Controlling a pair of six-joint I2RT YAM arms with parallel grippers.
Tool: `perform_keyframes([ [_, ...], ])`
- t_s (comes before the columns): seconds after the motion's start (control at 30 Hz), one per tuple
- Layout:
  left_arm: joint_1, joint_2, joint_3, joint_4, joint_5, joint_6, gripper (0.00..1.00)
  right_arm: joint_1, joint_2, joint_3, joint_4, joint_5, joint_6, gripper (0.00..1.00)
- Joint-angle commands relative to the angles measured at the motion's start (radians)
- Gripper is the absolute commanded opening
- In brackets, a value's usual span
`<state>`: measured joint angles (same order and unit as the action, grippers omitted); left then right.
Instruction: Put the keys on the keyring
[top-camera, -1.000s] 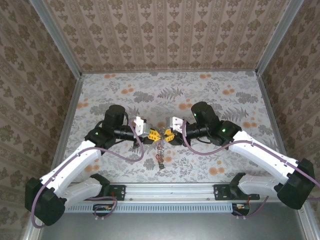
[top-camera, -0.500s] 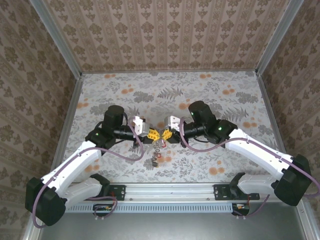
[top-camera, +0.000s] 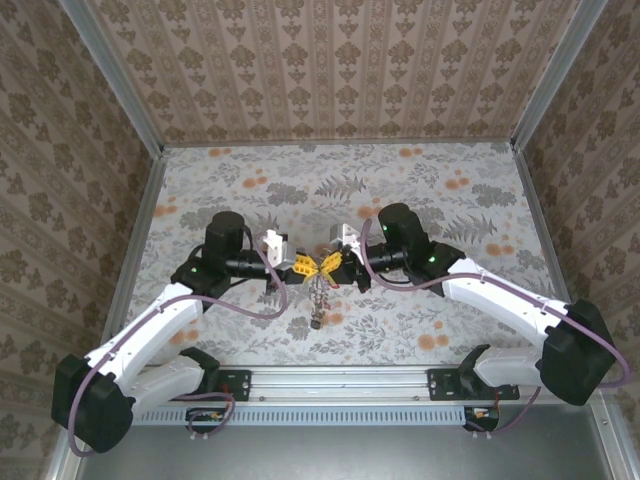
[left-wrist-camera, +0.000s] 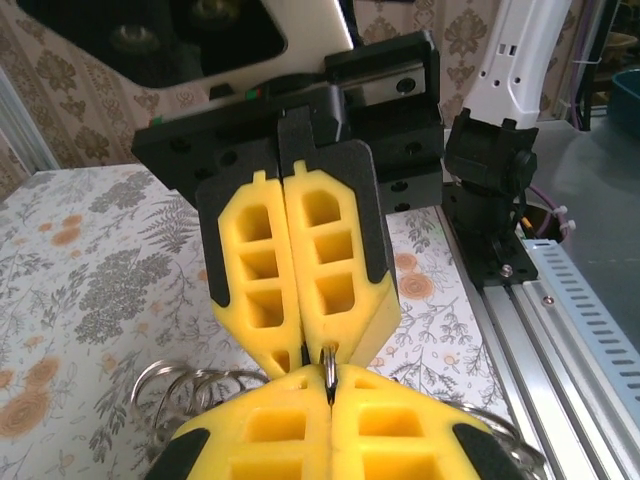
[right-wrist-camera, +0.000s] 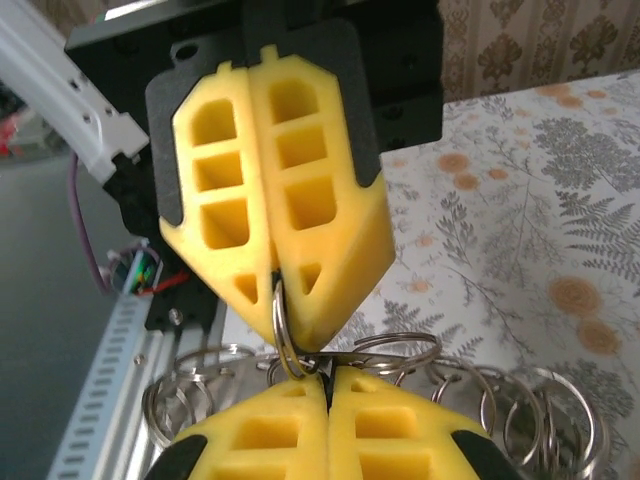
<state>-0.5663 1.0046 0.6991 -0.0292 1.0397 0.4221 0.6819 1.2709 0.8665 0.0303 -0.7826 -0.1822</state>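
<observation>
Both grippers have drawn together since a second ago, when a gap lay between their tips. Now the left gripper (top-camera: 305, 266) and right gripper (top-camera: 333, 264) meet tip to tip above the table (top-camera: 420, 190). Each pair of yellow jaws is pressed shut, with no gap showing between the pads. Seen from the right wrist, a thin wire ring (right-wrist-camera: 283, 325) comes out of the seam of the left jaws and runs down into the seam of the right jaws, so both appear to pinch the same ring from opposite sides. More wire loops (right-wrist-camera: 540, 410) fan out beside and behind the right jaws. The keys (top-camera: 317, 318) dangle straight below the meeting jaws as a small dark bunch, too small to tell their colours apart or to see whether any is already threaded. The step in hand looks like working the ring's coil so that a key can slide on. It would go best with one gripper held still as an anchor while the other makes only small twists. The tips should stay lined up, because the wire could slip out of a seam. Pulling the jaws apart risks bending the ring or tearing it free, and the loose loops could tangle with the keys.
</observation>
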Motion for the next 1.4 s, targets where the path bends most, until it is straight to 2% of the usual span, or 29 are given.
perform_keyframes([
  [0.0,-0.027,-0.020,0.003,0.121,0.082,-0.020,0.00,0.015,0.023,0.000,0.254,-0.058,0.121,0.06],
  [0.2,-0.019,-0.042,-0.002,0.120,0.082,-0.026,0.00,-0.004,0.015,-0.013,0.246,-0.073,0.134,0.14],
  [0.37,-0.008,-0.063,-0.017,0.134,0.079,-0.050,0.00,-0.034,-0.029,-0.045,0.254,-0.083,0.149,0.15],
  [0.5,-0.003,-0.070,-0.019,0.149,0.092,-0.065,0.00,-0.051,-0.080,-0.065,0.226,-0.102,0.118,0.19],
  [0.8,0.002,-0.062,-0.032,0.200,0.108,-0.106,0.00,-0.051,-0.164,-0.035,-0.013,-0.112,-0.074,0.20],
  [0.97,0.002,-0.045,-0.029,0.219,0.124,-0.120,0.00,-0.016,-0.142,0.015,-0.134,-0.047,-0.178,0.24],
  [1.2,-0.005,-0.029,-0.021,0.195,0.137,-0.111,0.00,0.005,-0.130,0.012,-0.051,0.012,-0.207,0.23],
  [1.37,-0.010,-0.021,-0.021,0.195,0.138,-0.109,0.00,0.016,-0.100,0.040,-0.065,0.015,-0.236,0.23],
])
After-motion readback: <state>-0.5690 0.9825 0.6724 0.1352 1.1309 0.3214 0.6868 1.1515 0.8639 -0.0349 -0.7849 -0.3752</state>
